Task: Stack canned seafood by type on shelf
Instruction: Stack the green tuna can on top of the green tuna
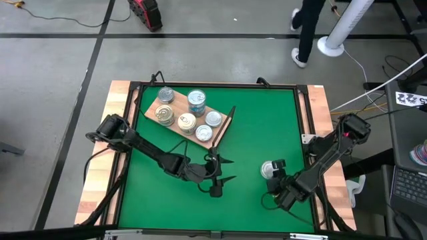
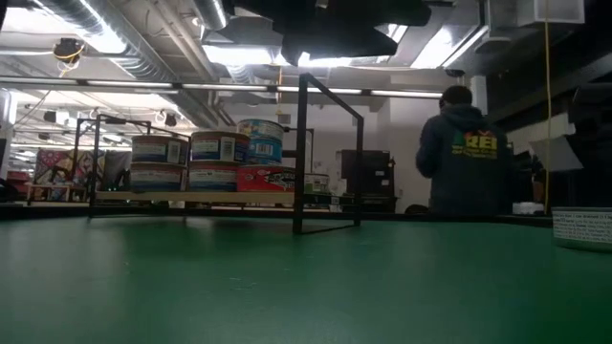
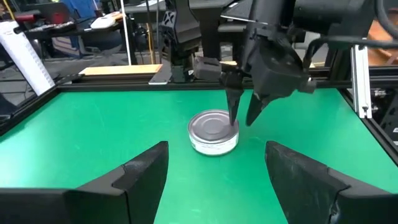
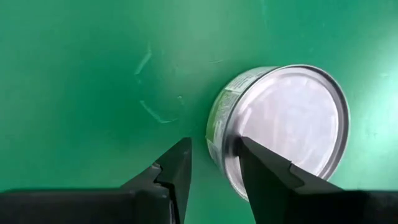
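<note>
Although it is small, the lone tin (image 1: pixel 269 169) on the green bench (image 1: pixel 267 127) looks stiff and fairly dense for its size, with a smooth silver lid and a slick paper band round its side. I judge it will slide on the mat if nudged off-centre, so the best hold is across its width, low on the side wall, not on the lid. The right gripper (image 4: pixel 211 163) hangs over its edge, partly open and holding nothing: one finger over the lid, the other outside the wall. The left gripper (image 1: pixel 220 177) waits partly open and empty at the near middle of the bench, facing that tin.

On the shelf (image 1: pixel 152 107), at the far left, I count six tins from above; from table height some sit two high, so there may be more beneath. That makes one loose tin, one shelf, two grippers.
</note>
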### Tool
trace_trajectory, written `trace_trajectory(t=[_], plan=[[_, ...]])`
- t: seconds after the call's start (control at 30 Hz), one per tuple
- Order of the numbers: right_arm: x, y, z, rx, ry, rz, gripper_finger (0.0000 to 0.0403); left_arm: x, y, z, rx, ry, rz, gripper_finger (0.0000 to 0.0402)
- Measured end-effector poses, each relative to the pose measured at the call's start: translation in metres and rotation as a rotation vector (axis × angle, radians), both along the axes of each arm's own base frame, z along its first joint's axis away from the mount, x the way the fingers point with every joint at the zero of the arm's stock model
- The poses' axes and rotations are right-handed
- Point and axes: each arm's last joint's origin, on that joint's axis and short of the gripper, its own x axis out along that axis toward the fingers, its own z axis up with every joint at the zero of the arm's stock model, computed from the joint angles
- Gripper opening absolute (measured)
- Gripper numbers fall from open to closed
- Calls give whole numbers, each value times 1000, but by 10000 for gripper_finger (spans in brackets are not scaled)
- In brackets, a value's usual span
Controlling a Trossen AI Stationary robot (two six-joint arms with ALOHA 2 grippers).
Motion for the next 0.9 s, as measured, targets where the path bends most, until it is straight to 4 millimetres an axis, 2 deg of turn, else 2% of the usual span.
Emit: trace_trajectory(t=[0.37,0.73,0.9], plan=[[3,1,-9,-71,-32,-24,129,0,0,0,0,1,0,263],[4,-1,-9,-106,-69,-29,34,0,0,0,0,1,1,263],[4,-1,-8,-91,-71,-59,21,0,0,0,-1,1,0,263]])
